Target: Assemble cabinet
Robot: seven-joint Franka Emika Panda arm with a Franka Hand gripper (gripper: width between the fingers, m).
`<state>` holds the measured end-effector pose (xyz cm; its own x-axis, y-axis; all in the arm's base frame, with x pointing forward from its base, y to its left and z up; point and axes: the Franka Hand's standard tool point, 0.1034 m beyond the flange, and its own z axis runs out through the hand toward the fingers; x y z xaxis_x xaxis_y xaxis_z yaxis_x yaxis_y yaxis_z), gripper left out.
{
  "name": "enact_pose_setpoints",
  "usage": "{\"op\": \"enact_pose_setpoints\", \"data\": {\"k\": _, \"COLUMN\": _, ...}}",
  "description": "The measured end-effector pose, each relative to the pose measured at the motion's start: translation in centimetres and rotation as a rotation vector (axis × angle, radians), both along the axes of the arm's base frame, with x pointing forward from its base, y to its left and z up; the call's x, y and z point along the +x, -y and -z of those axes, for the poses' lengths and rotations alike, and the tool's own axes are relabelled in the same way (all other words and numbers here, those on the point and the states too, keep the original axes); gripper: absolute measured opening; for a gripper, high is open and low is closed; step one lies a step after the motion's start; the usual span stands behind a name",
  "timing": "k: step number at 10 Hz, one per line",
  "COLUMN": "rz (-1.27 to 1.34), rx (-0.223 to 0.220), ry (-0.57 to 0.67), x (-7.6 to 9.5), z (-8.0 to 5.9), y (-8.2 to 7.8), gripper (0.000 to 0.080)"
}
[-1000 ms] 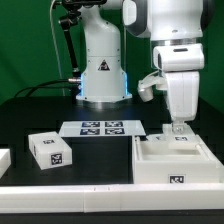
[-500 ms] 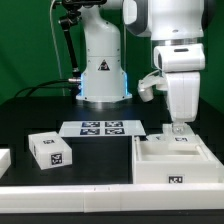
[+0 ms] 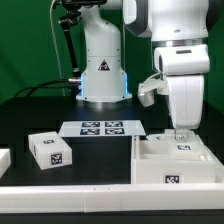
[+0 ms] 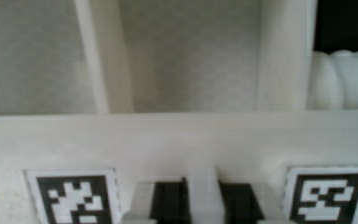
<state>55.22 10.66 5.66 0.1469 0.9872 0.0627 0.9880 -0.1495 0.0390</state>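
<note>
The cabinet (image 3: 170,165), a large open white box with a tag on its front wall, lies at the exterior view's right. My gripper (image 3: 182,133) reaches down onto a separate white panel with tags, over the box's right part. In the wrist view the white panel (image 4: 176,140) fills the frame's lower half, below the box's open inside, with a tag on each side. My gripper (image 4: 202,200) has its dark fingers (image 4: 171,200) close together, with a thin white handle of the panel between them. A small white block (image 3: 50,150) with tags lies apart on the exterior view's left.
The marker board (image 3: 100,128) lies flat behind the block, in front of the arm's white base (image 3: 103,70). Another white piece (image 3: 4,160) shows at the exterior view's left edge. The table is black.
My gripper has moved slightly towards the exterior view's right and lower, and the white panel with tags has shifted with it. The small block has not moved.
</note>
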Motion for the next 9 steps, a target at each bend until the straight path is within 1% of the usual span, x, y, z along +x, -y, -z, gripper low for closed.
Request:
{"op": "enact_pose_setpoints", "data": {"k": 4, "rz": 0.014, "rx": 0.003, "ry": 0.008, "x": 1.8, "z": -0.1, "y": 0.4, "gripper": 0.007}}
{"op": "enact_pose_setpoints", "data": {"k": 7, "rz": 0.019, "rx": 0.002, "ry": 0.001, "x": 2.5, "z": 0.0, "y": 0.5, "gripper": 0.007}}
{"op": "enact_pose_setpoints", "data": {"k": 9, "rz": 0.018, "rx": 0.0, "ry": -0.008, "x": 2.5, "z": 0.0, "y": 0.5, "gripper": 0.007}}
